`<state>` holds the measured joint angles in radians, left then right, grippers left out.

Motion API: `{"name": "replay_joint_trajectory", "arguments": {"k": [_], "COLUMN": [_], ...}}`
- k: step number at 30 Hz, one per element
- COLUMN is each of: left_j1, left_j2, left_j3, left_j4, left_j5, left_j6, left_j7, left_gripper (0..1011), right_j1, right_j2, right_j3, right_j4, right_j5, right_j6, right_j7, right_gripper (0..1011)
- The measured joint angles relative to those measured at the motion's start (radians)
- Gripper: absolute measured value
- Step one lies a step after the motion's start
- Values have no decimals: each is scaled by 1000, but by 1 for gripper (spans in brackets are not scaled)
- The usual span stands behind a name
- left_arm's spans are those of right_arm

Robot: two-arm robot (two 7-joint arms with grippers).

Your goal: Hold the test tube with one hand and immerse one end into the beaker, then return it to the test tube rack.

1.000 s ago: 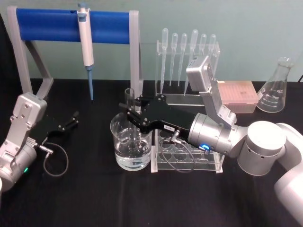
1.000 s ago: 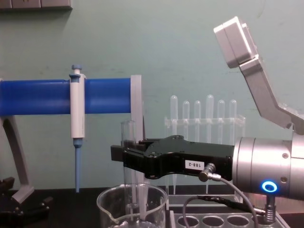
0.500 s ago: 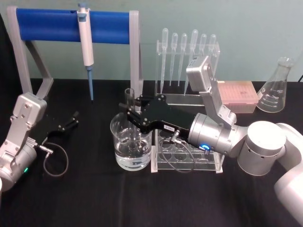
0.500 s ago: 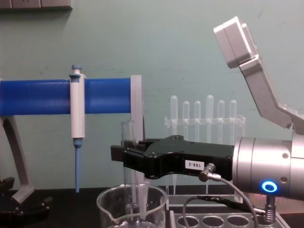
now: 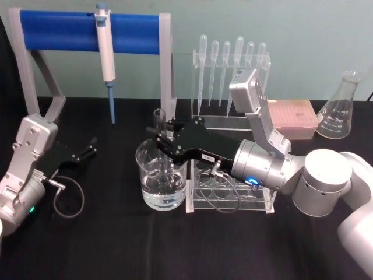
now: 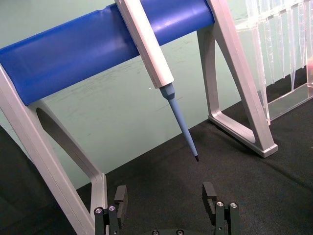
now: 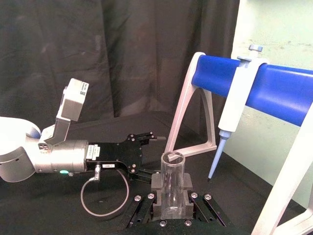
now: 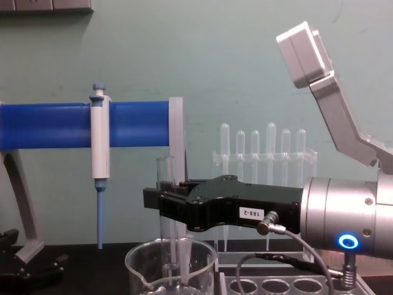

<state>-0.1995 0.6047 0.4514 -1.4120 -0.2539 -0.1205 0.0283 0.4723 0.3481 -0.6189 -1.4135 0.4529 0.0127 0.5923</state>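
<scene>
The test tube (image 5: 159,118) stands upright in my right gripper (image 5: 159,137), which is shut on its middle. In the chest view the test tube (image 8: 164,173) rises above the black fingers of the right gripper (image 8: 161,200), and its lower end reaches down inside the beaker (image 8: 140,263). The beaker (image 5: 150,189) holds clear water and sits on the black cloth. The right wrist view has the test tube (image 7: 172,172) clamped between the pads (image 7: 157,185). My left gripper (image 5: 84,150) rests open at the left; it is also seen as the left gripper (image 6: 165,205).
A blue-barred stand (image 5: 64,30) holding a white-and-blue micropipette (image 5: 108,55) is behind the beaker. A clear rack with round holes (image 5: 256,201) sits right of the beaker, under my right wrist. Plastic pipettes (image 5: 230,58), a pink box (image 5: 294,116) and a flask (image 5: 341,111) stand farther back.
</scene>
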Motion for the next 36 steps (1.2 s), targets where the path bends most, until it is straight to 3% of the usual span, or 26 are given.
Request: {"name": "replay_joint_trajectory", "arguments": {"k": [36], "left_j1": [0], "left_j2": [0], "left_j3": [0], "left_j4": [0], "left_j5": [0], "left_j6": [0], "left_j7": [0], "left_gripper": [1000], "right_j1": [0], "right_j2": [0], "right_j3": [0], "right_j4": [0], "right_j5": [0], "right_j6": [0], "right_j7": [0], "right_gripper": [239]}}
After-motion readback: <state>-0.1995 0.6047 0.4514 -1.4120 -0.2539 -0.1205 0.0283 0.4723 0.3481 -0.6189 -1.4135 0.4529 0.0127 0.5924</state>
